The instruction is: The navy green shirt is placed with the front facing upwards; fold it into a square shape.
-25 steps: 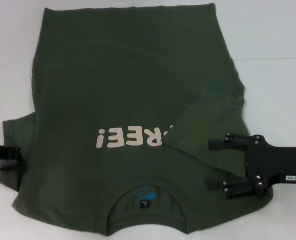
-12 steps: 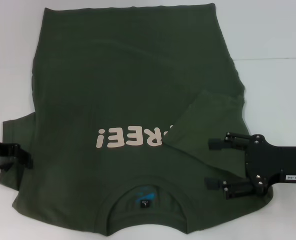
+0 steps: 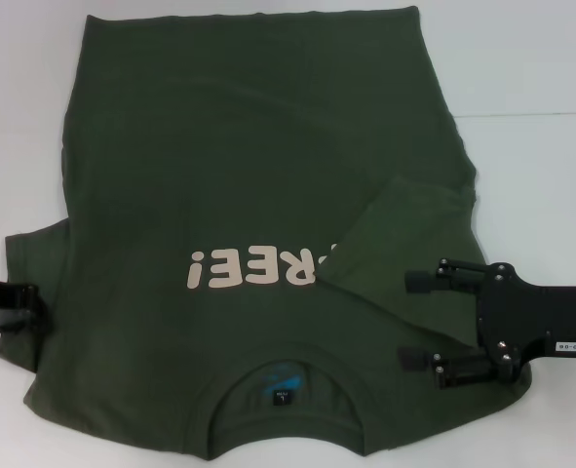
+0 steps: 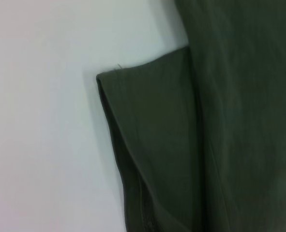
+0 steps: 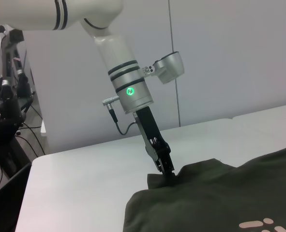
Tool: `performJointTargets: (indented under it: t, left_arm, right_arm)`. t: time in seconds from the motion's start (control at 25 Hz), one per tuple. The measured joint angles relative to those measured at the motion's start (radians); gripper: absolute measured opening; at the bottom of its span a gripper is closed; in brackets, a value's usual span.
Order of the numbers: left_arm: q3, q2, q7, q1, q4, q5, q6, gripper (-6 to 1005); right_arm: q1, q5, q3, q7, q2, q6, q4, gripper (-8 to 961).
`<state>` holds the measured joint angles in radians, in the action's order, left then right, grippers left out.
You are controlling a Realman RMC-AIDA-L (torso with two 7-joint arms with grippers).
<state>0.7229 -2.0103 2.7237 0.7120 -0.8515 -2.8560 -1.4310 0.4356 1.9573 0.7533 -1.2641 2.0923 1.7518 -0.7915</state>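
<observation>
Shirt (image 3: 258, 195) flat on table (image 3: 541, 78), print up. Right sleeve (image 3: 404, 234) folded inward; I judge rest pending. Left gripper (image 5: 166, 170) closing on left sleeve (image 4: 147, 145). Right gripper (image 3: 406, 320) spread over shirt.

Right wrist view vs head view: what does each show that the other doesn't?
Only the right wrist view: the left arm full length with its green status light, and the left gripper coming down onto the edge of the left sleeve; its finger state is unclear.

Only the head view: the right gripper, open, over the shirt's right shoulder, the folded-in right sleeve covering the print's first letter, and the neck label.

Both: the navy green shirt, part of the pale print, and the white table.
</observation>
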Motion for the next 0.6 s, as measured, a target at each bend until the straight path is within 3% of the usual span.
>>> performJointTargets:
  t: [0.08,0.2,0.4,0.6]
  left_arm:
    - [0.000,0.000,0.000,0.000,0.000,0.000,0.000,413]
    - [0.000,0.000,-0.001,-0.001,-0.003,0.000,0.000,165]
    - [0.001,-0.001,-0.003,-0.001,-0.005,0.000,0.000,2]
    - [0.003,-0.001,-0.004,-0.001,-0.009,0.000,0.000,2]
  right_arm:
    - [0.000,0.000,0.000,-0.001,0.000,0.000,0.000,942]
    - [0.000,0.000,0.000,-0.001,0.000,0.000,0.000,942]
    - [0.000,-0.001,0.000,-0.001,0.000,0.000,0.000,941]
    - [0.000,-0.001,-0.002,-0.001,0.000,0.000,-0.002,942]
